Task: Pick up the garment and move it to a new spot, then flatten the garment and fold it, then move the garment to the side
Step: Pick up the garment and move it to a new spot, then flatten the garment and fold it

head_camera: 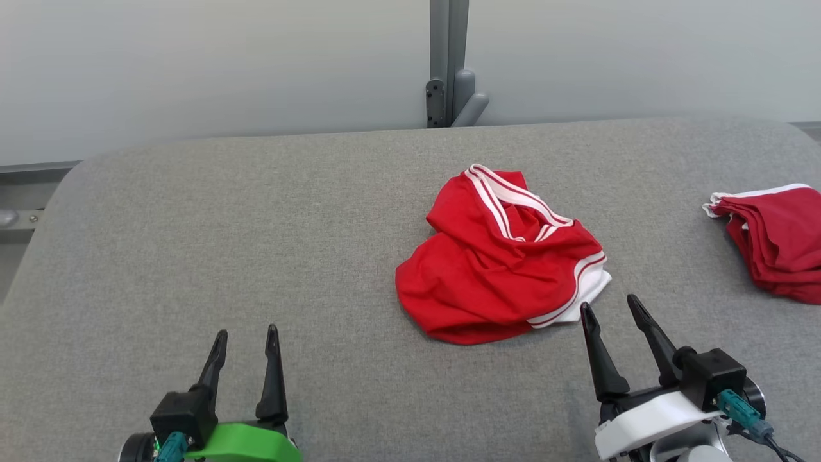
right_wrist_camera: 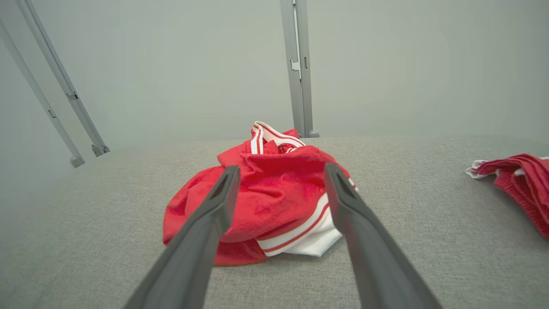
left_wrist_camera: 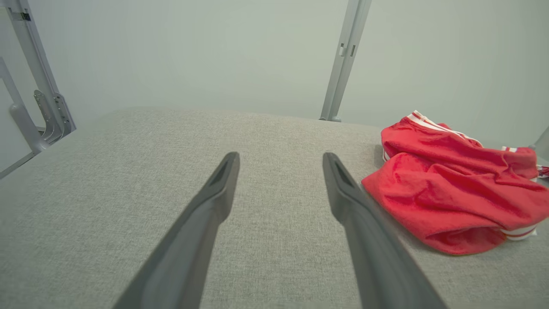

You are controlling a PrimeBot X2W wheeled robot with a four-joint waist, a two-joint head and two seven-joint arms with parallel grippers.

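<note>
Dark-fingered right gripper, jaws spread, holding nothing, aimed at the crumpled red garment. Tips sit just short of its white-striped hem, likely lined up for the first pick. Left gripper is also spread and empty, well apart on the garment's left, probably waiting. The garment lies bunched mid-way across the grey fabric table. A folded red pile sits at the right edge, presumably the finished side.

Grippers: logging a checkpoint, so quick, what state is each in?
Left gripper: open, holding nothing.
Right gripper: open, holding nothing, aimed at the red garment.
</note>
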